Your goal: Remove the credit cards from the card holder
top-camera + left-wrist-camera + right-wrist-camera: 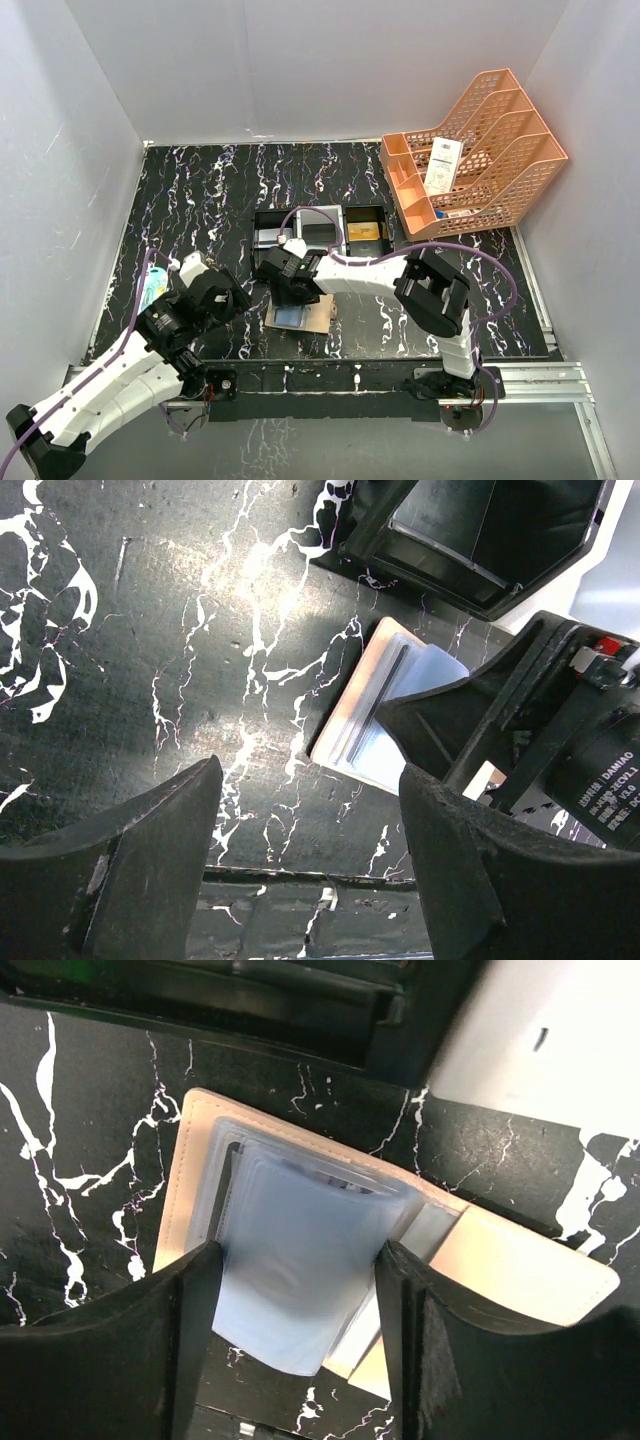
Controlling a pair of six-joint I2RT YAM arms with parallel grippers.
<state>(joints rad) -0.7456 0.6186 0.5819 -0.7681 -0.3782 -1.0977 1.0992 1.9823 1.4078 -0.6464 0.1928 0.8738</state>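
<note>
The card holder [316, 318] lies open on the worktop [200, 190], close to the near edge and about midway along it, tan cover down and pale bluish inside facing up. The right gripper [297, 1255] hangs right over it. Its jaws stand apart with a bluish piece [300, 1260] of the inside between them, one finger against each side edge. That piece is blurred in the right wrist view and sticks out past the wallet's edge. I cannot tell whether it is a card or a slot flap, nor whether the fingers actually squeeze it.

The left gripper [310, 773] hovers just to the left of the holder, jaws wide apart with only bare worktop and the wallet's corner showing between them.

Just beyond the holder sits a black three-compartment tray [300, 210], with a gold credit card [364, 231] in its right compartment. At the far right corner an orange file rack [490, 150] holds a white receipt [442, 165].
</note>
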